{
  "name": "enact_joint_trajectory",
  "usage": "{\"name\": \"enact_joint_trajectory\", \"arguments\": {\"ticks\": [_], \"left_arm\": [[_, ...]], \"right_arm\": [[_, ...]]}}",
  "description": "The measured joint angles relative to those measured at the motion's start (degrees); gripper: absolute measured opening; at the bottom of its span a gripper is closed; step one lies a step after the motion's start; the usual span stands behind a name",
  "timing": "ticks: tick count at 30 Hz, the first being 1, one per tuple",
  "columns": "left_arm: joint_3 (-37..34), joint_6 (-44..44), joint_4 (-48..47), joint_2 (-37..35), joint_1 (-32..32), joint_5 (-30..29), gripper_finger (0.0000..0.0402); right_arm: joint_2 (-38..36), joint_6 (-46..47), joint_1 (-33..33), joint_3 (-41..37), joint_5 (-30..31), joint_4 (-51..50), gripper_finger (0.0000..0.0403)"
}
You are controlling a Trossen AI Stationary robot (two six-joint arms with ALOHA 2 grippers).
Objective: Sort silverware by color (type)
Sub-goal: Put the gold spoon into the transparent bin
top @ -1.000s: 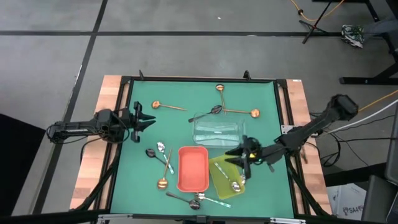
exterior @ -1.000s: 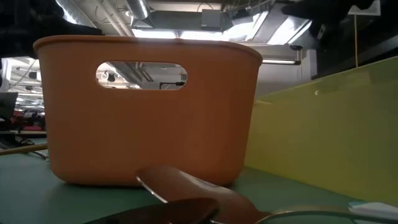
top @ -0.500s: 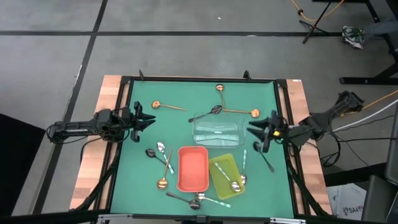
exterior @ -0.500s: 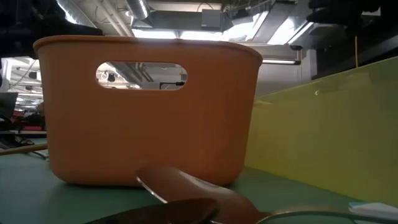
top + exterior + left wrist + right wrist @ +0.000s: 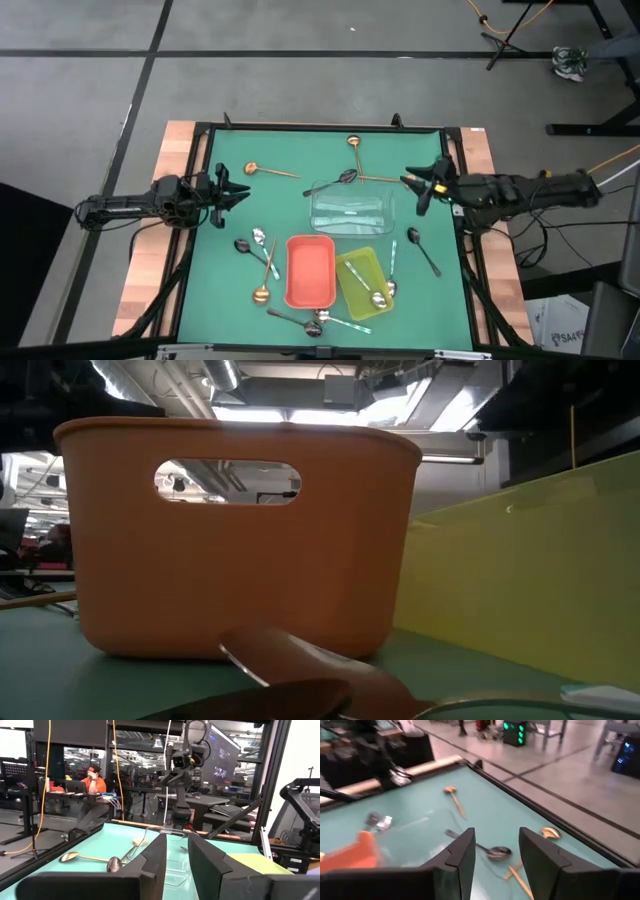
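The right gripper [image 5: 428, 184] hovers spread and empty near the table's far right, facing the gold spoon right of the dark one by the clear rectangular plastic tray [image 5: 350, 209], probably lining up. The left gripper [image 5: 232, 193] waits, fingers parted, at the left edge.

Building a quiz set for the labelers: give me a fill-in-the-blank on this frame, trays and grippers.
1. The silver spoon lies inside the ____ tray.
2. The red tray holds ____ utensils.
3. The right gripper, at the table's right edge, has its fingers ____.
4. The left gripper hovers at the table's ____ edge, holding nothing.

Missing words: yellow-green; no; open; left
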Motion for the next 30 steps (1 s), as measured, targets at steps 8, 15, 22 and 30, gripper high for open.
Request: {"name": "enact_joint_trajectory", "arguments": {"ticks": [8,15,22,30], "left_arm": [[0.0,0.0,-0.3,0.0,0.0,-3.2,0.0073],[0.0,0.0,-0.6,0.0,0.0,-3.2,0.0073],[0.0,0.0,-0.6,0.0,0.0,-3.2,0.0073],[0.0,0.0,-0.6,0.0,0.0,-3.2,0.0073]], "right_arm": [[3.0,-0.6,-19.7,0.0,-13.0,-10.6,0.0140],[7.6,-8.1,-29.6,0.0,-21.6,-12.0,0.0140],[15.6,-15.2,-36.1,0.0,-26.3,-12.1,0.0140],[26.8,-23.0,-40.8,0.0,-31.1,-11.7,0.0140]]}}
